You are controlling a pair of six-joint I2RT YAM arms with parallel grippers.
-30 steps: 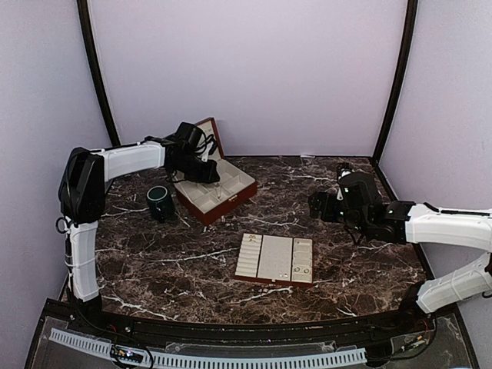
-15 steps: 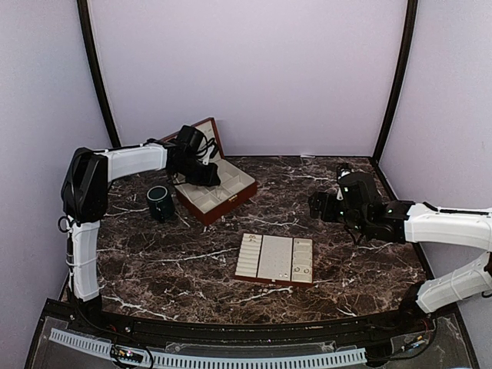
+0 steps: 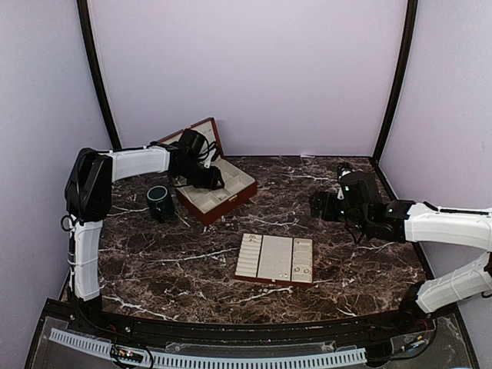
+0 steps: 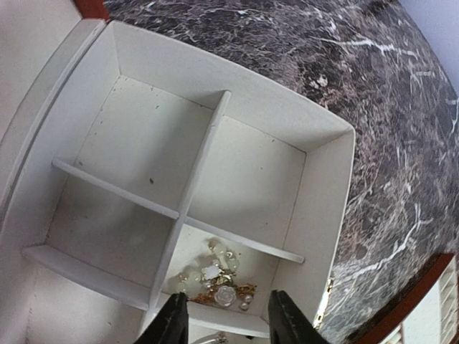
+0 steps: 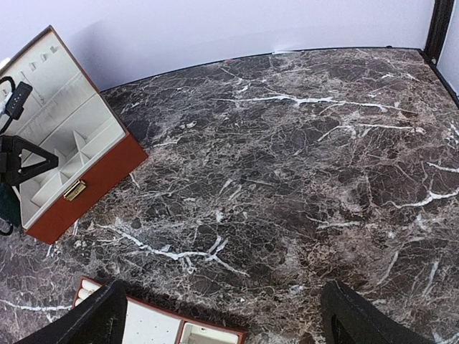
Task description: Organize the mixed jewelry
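Note:
The mixed jewelry (image 4: 219, 282) is a small heap of pale and gold pieces, one a white rose shape, in one compartment of the red-brown wooden box (image 4: 323, 186). My left gripper (image 4: 226, 322) is open and empty, its jaws spread straight above that heap without touching it. In the top view the left gripper (image 3: 206, 178) hovers over the open box (image 3: 223, 198) at the back left. A few tiny pieces (image 3: 301, 270) lie in the flat tray (image 3: 261, 257). My right gripper (image 5: 222, 315) is open and empty above bare marble, also seen in the top view (image 3: 317, 206).
A dark green cup (image 3: 160, 202) stands left of the box. The box's lid (image 3: 201, 132) stands upright behind it. The right wrist view shows the box (image 5: 86, 190) at the left and the tray's corner (image 5: 143, 326) at the bottom edge.
My left gripper has moved slightly down over the box. The right arm has barely moved.

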